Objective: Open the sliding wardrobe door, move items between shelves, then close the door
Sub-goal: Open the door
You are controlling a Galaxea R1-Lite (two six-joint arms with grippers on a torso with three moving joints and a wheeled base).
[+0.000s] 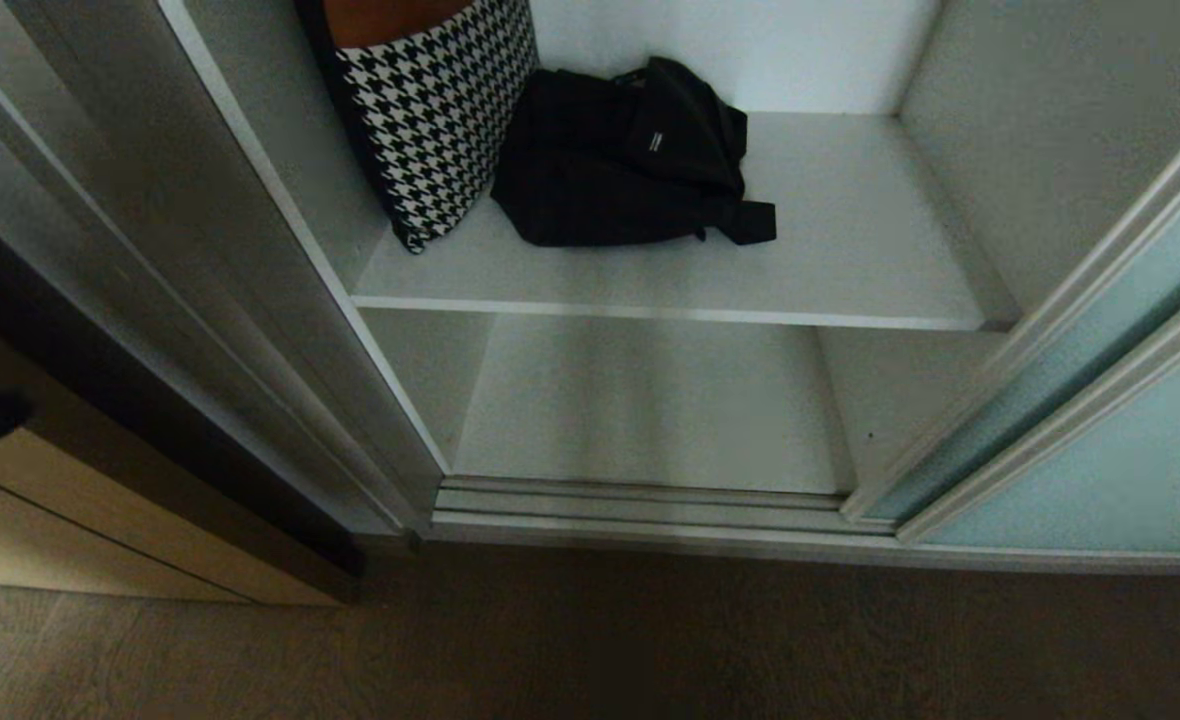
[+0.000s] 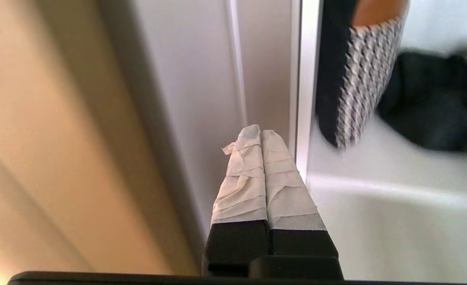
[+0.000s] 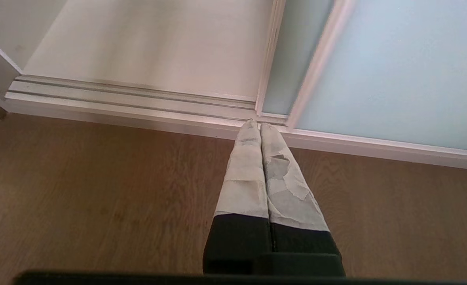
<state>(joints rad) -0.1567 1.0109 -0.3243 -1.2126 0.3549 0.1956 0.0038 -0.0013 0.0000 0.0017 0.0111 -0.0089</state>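
The sliding wardrobe door (image 1: 1130, 470), frosted teal glass in a silver frame, stands slid to the right, so the wardrobe is open. On the upper shelf (image 1: 850, 230) a black fabric bag (image 1: 630, 165) lies next to a houndstooth piece (image 1: 440, 110) that leans on the left wall. In the left wrist view my left gripper (image 2: 260, 130) is shut and empty, just outside the wardrobe's left upright (image 2: 304, 79). The houndstooth piece (image 2: 364, 79) and the bag (image 2: 431, 103) sit beyond it. My right gripper (image 3: 256, 124) is shut and empty above the floor, near the door's (image 3: 395, 71) lower corner.
A lower shelf (image 1: 650, 400) lies bare behind the silver bottom track (image 1: 640, 505). A tan wooden panel (image 1: 70, 540) with a dark edge stands at the left. Brown wood floor (image 1: 590, 640) runs along the front.
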